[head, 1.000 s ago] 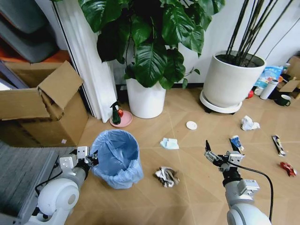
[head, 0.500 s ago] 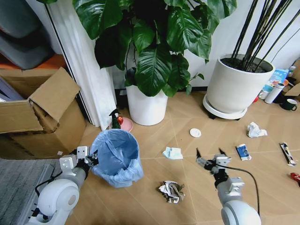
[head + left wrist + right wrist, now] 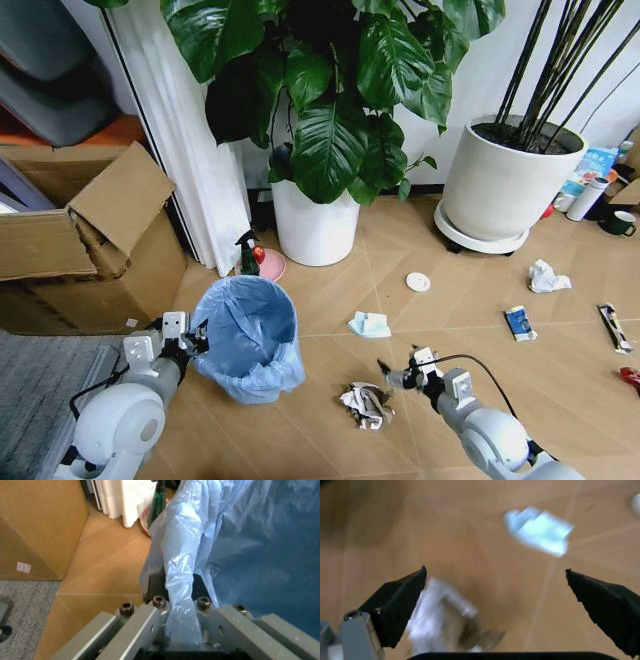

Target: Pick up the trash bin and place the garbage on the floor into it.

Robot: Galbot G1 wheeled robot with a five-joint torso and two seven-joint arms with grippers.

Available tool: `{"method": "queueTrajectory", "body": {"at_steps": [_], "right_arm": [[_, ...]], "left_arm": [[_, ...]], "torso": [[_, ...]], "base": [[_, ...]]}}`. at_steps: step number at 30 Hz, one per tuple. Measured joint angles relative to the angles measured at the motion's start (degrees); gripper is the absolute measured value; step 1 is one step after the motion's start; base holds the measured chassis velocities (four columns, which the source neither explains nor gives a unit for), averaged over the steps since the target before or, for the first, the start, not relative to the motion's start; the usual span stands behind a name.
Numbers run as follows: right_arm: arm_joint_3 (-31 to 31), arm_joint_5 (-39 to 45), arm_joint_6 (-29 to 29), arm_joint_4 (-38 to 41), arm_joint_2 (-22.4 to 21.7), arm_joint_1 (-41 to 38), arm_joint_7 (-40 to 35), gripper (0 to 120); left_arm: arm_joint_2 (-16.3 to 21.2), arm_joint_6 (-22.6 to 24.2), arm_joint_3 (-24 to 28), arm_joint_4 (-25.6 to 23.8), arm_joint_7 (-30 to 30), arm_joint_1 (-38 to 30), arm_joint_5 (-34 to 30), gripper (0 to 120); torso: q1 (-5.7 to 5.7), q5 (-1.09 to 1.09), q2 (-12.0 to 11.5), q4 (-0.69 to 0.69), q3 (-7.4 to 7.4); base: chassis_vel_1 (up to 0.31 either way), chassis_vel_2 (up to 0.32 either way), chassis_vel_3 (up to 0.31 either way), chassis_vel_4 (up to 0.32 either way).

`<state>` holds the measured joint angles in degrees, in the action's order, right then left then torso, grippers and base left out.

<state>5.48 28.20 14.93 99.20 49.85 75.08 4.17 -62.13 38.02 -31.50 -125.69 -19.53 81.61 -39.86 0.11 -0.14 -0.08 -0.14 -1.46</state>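
Right end effector [image 3: 392, 372] swung toward paper wad [image 3: 361, 403] (jaws spread).

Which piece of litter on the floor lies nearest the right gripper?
The grey-brown paper wad, just beside the open right gripper. The pale blue tissue lies farther off, toward the plant pot; the other pieces are scattered farther still on the robot's right.

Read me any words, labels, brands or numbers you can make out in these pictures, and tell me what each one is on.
None can be read.
Small white sticker on the brown cardboard box: print too small to read.
Blue-and-white wrapper on the wooden herringbone floor: markings too small.
Blue printed packet behind the large white plant pot: lettering blurred.
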Motion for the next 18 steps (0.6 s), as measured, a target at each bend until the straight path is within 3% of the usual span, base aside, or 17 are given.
{"method": "queueTrajectory", "body": {"at_steps": [9, 12, 18], "right_arm": [[-7.7, -1.1, 2.2, -5.7, 0.6, -5.2, 3.3, 100], [-11.5, -1.8, 3.0, -9.0, 2.1, -7.8, 2.9, 100], [-13.1, -1.6, 3.1, -13.2, 5.1, -9.9, 2.4, 100]], "left_arm": [[-0.2, 0.0, -0.5, -0.5, 0.0, 0.6, 0.2, 0], [-0.2, 0.0, -0.3, -0.9, 0.1, 0.9, 0.4, 0], [-0.2, 0.0, -0.4, -1.6, 0.0, 1.4, 0.5, 0]], "torso": [[0.00, -0.05, 0.0, 0.01, 0.00], [0.00, -0.06, 0.0, 0.01, 0.00], [0.00, -0.06, 0.0, 0.01, 0.00]], "base": [[0.000, 0.000, 0.000, 0.000], [0.000, 0.000, 0.000, 0.000], [0.000, 0.000, 0.000, 0.000]]}}
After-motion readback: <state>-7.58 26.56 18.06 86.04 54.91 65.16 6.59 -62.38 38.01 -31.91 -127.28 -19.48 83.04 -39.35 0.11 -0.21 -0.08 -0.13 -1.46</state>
